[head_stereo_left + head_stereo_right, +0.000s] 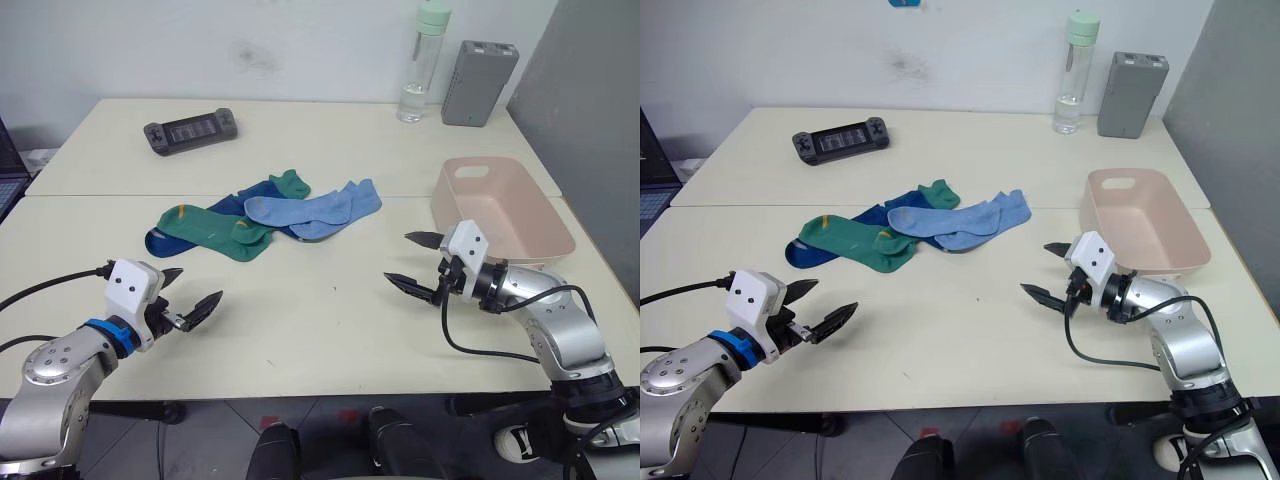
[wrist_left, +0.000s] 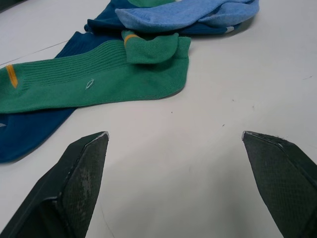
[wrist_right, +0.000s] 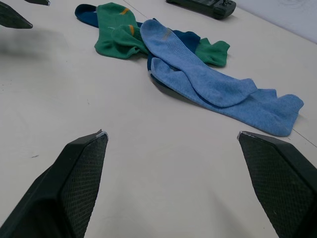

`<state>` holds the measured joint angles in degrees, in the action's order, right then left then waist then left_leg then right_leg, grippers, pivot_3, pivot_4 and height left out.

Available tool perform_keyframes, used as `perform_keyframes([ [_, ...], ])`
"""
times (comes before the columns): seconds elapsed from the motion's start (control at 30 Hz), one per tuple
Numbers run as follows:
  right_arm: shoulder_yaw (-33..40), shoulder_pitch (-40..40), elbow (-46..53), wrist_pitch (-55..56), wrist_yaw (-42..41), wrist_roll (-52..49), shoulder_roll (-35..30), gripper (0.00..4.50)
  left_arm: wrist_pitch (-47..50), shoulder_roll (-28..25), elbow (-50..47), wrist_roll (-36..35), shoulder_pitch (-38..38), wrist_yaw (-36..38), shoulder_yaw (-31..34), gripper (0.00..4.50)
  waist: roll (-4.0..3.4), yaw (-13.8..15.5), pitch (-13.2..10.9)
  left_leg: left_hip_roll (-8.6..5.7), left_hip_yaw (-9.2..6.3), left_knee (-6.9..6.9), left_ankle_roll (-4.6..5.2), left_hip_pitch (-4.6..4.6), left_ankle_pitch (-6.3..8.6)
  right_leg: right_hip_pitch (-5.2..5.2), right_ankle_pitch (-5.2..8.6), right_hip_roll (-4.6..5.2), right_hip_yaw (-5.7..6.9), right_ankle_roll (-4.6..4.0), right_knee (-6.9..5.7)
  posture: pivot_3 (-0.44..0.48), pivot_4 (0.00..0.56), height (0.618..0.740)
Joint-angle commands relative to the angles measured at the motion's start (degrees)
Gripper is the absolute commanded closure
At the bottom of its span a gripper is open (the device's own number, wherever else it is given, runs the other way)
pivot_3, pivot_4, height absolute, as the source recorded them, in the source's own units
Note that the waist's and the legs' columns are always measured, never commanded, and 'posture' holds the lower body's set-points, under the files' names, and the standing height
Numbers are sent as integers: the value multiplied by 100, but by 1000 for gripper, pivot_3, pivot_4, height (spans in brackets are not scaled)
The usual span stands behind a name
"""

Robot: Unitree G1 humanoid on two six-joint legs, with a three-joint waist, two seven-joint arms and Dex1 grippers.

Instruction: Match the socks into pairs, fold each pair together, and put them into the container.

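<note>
A loose heap of socks lies mid-table: a green sock with yellow marks in front, a second green one poking out behind, two light blue socks overlapping on the right, and dark navy ones underneath. The pale pink container stands empty at the right. My left gripper hovers open near the front left, short of the green sock. Beside the container's near corner, my right gripper is open with nothing between its fingers.
A black handheld game console lies at the back left. A clear bottle with a green cap and a grey box stand at the back right. A seam runs across the table between two tabletops.
</note>
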<state>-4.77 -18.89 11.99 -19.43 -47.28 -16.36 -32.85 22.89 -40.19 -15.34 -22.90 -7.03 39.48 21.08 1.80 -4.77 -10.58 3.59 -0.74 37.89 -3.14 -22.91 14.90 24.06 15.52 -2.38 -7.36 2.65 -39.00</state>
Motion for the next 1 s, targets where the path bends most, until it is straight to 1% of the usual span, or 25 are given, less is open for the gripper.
perform_keyframes([
  [0.03, 39, -66, 212, 38, 23, 24, -19, 10, -176, 29, -142, -31, -25, -25, 210, 0, 0, 0, 0, 0, 0, 0, 0, 0, 0, 0, 0, 0, 0, 0, 0, 0, 150, 740],
  [0.13, 51, -28, 168, 91, 19, 42, -24, 10, -511, 106, -133, 218, -64, -191, 186, 0, 0, 3, 0, 0, 0, 0, 0, 0, 0, 0, 0, 0, 0, 0, 0, 0, 150, 740],
  [0.23, 46, -6, 203, 83, 42, 49, -12, 10, -584, 130, -106, 258, -90, -220, 173, 0, 0, 4, 0, 0, 0, 0, 0, 0, 0, 0, 0, 0, 0, 0, 0, 0, 150, 740],
  [0.43, 47, 42, 234, 63, 107, 72, 39, 10, -301, 95, -82, -97, -52, 34, 198, 0, 0, 3, 0, 0, -1, 0, 0, -1, 0, -1, 0, 0, 1, 0, 0, 0, 150, 740],
  [0.67, 69, -54, 195, -58, 104, -67, 129, 10, -310, 69, -104, -147, -146, 45, 291, 0, 0, 0, 0, 0, -1, 0, 0, 0, 0, 0, 0, 0, 2, 0, -1, 0, 150, 740],
  [1.0, 52, -127, 195, -103, 161, 41, 141, 10, -233, 82, -153, -355, -157, 86, 341, 0, 0, 2, 0, 0, -2, 0, 0, 0, 0, -1, 0, 0, 2, 0, -1, 0, 150, 740],
])
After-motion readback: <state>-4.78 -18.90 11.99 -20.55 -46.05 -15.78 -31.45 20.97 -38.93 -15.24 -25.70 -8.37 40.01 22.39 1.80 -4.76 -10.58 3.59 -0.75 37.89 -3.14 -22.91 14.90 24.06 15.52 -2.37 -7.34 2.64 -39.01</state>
